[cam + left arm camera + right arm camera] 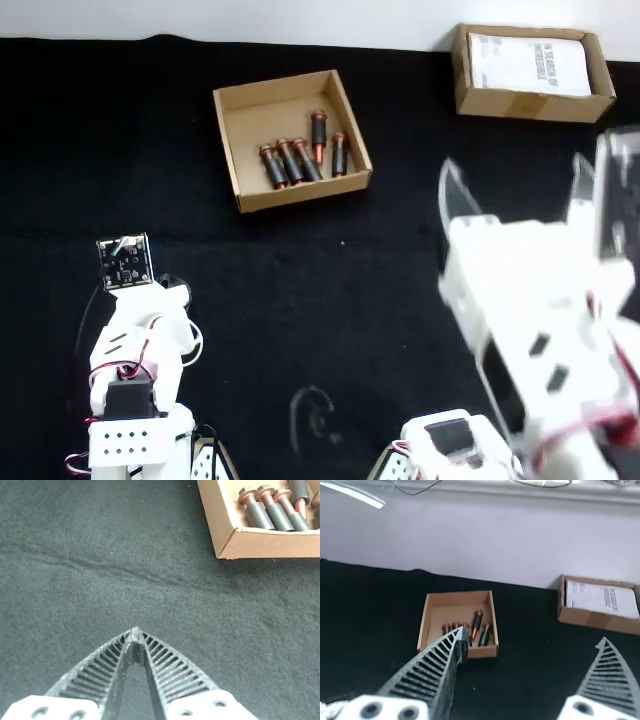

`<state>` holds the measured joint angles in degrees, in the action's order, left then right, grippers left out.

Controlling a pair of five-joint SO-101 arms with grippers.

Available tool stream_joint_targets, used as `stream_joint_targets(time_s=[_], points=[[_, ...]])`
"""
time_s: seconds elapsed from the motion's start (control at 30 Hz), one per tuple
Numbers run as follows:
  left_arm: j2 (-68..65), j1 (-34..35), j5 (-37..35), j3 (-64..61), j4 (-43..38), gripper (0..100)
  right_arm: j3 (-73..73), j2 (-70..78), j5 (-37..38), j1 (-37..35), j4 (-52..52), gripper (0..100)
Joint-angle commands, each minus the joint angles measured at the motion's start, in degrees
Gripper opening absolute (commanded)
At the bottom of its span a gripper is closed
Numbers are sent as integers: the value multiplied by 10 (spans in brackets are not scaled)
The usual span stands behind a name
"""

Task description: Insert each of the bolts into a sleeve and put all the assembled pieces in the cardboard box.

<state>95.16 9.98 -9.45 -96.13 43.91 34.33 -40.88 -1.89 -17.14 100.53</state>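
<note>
I am looking at the cardboard box (255, 118) sitting toward the far edge of the black-covered table (300, 300), a little left of the middle. Five assembled pieces (300, 158), copper-headed bolts in dark sleeves, are lying on its floor, bunched toward its near right side. In the left wrist view the same pieces (272, 512) are showing behind the box's wall (265, 544).

The left gripper (135, 632) is hovering over bare black cloth on the near side of the box, its fingers pressed together at the tips and holding nothing. The left arm (135, 350) is standing by the near edge, on the left.

The right gripper (533, 635) is hanging high above the table's right half with its fingers spread wide apart and nothing between them, facing the far edge.

A second cardboard box (520, 104) holding a printed sheet is resting at the far right corner.
</note>
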Motion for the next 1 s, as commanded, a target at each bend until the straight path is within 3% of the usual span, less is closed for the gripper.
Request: stream_joint_targets(time_s=[0.0, 0.4, 0.73, 0.97], points=[[-7, 3, 1, -15, -16, 20, -126, -108, 6, 7, 5, 354], [-8, 1, 1, -15, -14, 18, -539, -346, 5, 7, -23, 354], [-3, 3, 1, -15, 69, 17, -909, -460, 6, 7, -271, 354], [-2, 5, 1, -15, 85, 17, -1123, -499, 7, 90, -415, 354]])
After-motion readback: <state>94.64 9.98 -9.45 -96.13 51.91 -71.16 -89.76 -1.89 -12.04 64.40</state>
